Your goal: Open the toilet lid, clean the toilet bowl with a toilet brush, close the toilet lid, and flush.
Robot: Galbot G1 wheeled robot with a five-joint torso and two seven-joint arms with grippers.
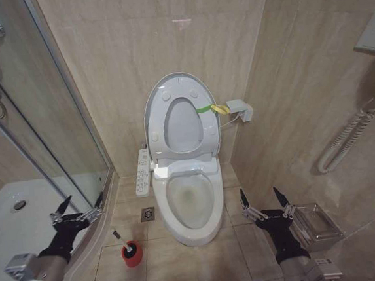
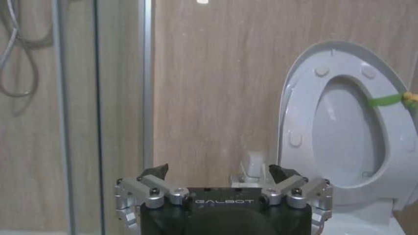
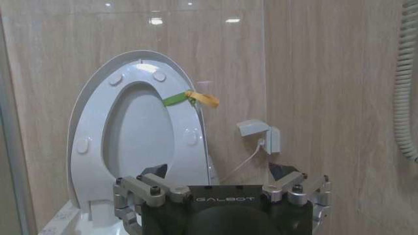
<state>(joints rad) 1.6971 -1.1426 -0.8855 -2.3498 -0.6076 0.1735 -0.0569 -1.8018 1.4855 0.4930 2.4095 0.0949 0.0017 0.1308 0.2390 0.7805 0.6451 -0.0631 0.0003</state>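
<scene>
2 hands, left hand (image 1: pixel 79 204) and right hand (image 1: pixel 266 197), spread empty; glossy oval toilet lid (image 1: pixel 178 89) upright.

A: Can you read the button panel (image 1: pixel 143 172) beside the toilet bowl (image 1: pixel 193 209)?

B: No, the markings are too small. The toilet brush (image 1: pixel 122 242) has its head sunk in the red holder cup (image 1: pixel 132 255), so the bristles are hidden.

A: And the toilet lid (image 2: pixel 346 117)?

B: In the left wrist view its far side is cut by the edge. The raised seat covers most of its face.
</scene>
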